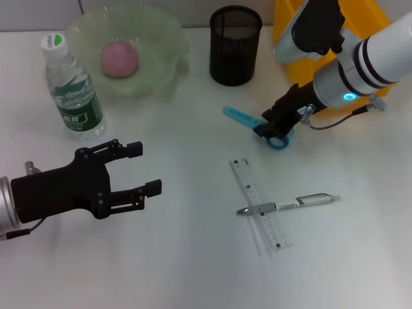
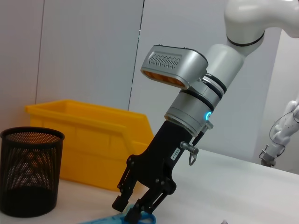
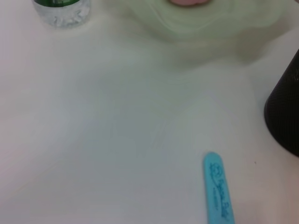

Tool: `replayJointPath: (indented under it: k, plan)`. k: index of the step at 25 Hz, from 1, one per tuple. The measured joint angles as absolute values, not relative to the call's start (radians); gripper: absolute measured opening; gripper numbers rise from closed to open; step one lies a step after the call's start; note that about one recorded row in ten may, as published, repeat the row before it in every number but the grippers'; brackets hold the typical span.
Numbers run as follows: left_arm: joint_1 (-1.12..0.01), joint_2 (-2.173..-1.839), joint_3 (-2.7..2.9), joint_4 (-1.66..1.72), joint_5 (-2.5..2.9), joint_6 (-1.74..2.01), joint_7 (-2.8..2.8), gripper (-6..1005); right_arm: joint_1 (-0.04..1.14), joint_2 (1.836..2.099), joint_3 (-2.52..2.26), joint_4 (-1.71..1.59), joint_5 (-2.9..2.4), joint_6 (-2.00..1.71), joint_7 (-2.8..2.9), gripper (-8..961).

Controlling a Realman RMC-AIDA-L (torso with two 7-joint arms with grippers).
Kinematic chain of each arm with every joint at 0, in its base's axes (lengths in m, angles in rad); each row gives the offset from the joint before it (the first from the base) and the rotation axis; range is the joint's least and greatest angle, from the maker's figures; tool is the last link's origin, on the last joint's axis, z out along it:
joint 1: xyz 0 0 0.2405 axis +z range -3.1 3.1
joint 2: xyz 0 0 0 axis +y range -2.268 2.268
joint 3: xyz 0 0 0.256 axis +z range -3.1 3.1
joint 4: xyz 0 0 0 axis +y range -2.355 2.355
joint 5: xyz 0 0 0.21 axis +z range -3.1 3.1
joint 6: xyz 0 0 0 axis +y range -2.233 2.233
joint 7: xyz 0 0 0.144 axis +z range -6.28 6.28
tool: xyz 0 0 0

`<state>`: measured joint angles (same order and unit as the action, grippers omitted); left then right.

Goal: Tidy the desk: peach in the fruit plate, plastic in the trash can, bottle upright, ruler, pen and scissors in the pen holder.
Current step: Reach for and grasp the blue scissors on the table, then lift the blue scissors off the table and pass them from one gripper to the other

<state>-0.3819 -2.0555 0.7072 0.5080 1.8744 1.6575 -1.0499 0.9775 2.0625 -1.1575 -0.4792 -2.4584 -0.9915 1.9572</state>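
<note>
My right gripper is down at the scissors, fingers slightly apart and straddling the handle loops; I cannot tell whether the pads actually touch the plastic. In the left wrist view the same gripper shows its fingertips just at the blue handles on the desk. The scissors' blade cover points toward the fruit plate, with bare tabletop all round it. Close behind the scissors stands the pen holder, and the yellow trash can sits at the far right edge, partly hidden by my right arm.

My left gripper hovers low at the near left, fingers wide apart and holding nothing, with open room ahead of it. The bottle stands upright just beyond it, beside the fruit plate, where the peach rests inside.

Nearer to me, the ruler lies flat with the pen across it, well apart from both grippers. The white desk runs back to a grey wall.
</note>
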Motion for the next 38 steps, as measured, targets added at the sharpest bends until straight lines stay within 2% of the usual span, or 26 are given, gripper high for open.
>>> replayJointPath:
  k: [6,16,28,33,38]
  plan:
    - [-0.381,-2.056,0.707,0.518,1.874,1.668,-1.051,831,0.977,2.066,-1.158,-0.479,-2.47,-0.981,1.962,358]
    - [-0.378,-2.054,0.707,0.52,1.874,1.669,-1.051,830,0.977,2.074,-1.158,-0.477,-2.473,-0.979,1.966,366]
    - [-0.374,-2.054,0.707,0.533,1.874,1.674,-1.051,831,0.976,2.077,-1.158,-0.486,-2.505,-0.975,1.999,279]
    - [-0.374,-2.054,0.707,0.541,1.874,1.674,-1.052,831,0.966,2.077,-1.155,-0.557,-2.502,-1.042,2.023,232]
    - [-0.373,-2.054,0.707,0.544,1.874,1.677,-1.058,830,0.933,2.077,-1.147,-0.69,-2.499,-1.152,2.066,232]
